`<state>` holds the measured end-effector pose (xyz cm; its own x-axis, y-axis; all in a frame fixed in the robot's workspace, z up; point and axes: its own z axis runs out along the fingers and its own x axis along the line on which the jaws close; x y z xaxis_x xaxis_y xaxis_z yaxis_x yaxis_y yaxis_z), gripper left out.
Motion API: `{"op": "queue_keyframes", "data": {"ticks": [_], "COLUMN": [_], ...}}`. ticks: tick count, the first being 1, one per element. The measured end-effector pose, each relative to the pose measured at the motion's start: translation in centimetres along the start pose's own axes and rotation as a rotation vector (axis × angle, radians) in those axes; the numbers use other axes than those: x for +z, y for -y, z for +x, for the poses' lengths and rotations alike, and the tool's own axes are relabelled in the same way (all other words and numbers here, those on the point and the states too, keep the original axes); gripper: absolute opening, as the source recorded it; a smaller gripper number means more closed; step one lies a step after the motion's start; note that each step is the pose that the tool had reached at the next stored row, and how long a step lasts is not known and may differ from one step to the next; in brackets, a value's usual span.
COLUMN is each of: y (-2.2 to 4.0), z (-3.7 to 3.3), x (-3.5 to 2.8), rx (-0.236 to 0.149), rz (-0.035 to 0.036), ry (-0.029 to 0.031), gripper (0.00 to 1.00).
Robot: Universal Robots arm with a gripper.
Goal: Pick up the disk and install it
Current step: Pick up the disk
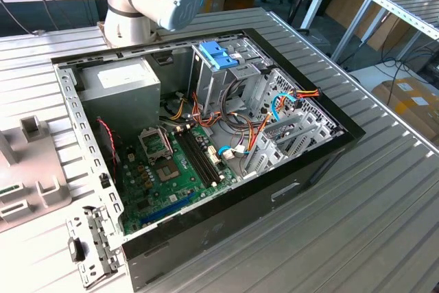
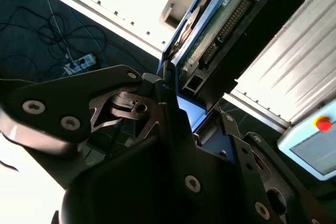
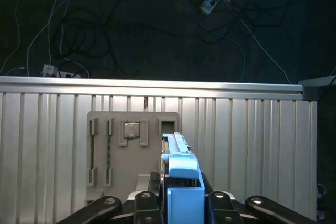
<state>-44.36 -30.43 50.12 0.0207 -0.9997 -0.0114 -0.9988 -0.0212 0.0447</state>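
Note:
My gripper (image 3: pixel 181 190) is shut on the disk (image 3: pixel 177 156), holding it on edge with a finger on each side. In the first wrist view the disk's blue side rail faces the camera, high above the ribbed metal table (image 3: pixel 247 145). The second wrist view shows the disk's green circuit board and connector (image 2: pixel 223 27), with the blue rail along its edge, rising out of the gripper (image 2: pixel 181 106). In the exterior view the open computer case (image 1: pixel 322 149) lies on the table, with a metal drive cage (image 1: pixel 226 80) at its far side.
A light-blue latch piece (image 1: pixel 218 55) sits on top of the drive cage. The grey power supply (image 1: pixel 123 87) fills the case's far corner on the exterior view's left. A grey parts tray (image 3: pixel 131 145) lies below the gripper. A loose metal bracket (image 1: pixel 89 245) lies beside the case.

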Motion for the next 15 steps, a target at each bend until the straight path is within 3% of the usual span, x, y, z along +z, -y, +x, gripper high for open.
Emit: {"op": "queue_keyframes", "data": {"ticks": [1, 2, 15], "y": [0.00, 0.00, 0.01], "z": [0.00, 0.00, 0.29], "x": [0.00, 0.00, 0.00], "rx": [0.000, 0.001, 0.001], "rz": [-0.0003, -0.0004, -0.0003], "ry": [-0.0106, -0.0157, -0.0168], "gripper": [0.37, 0.37, 0.37]}}
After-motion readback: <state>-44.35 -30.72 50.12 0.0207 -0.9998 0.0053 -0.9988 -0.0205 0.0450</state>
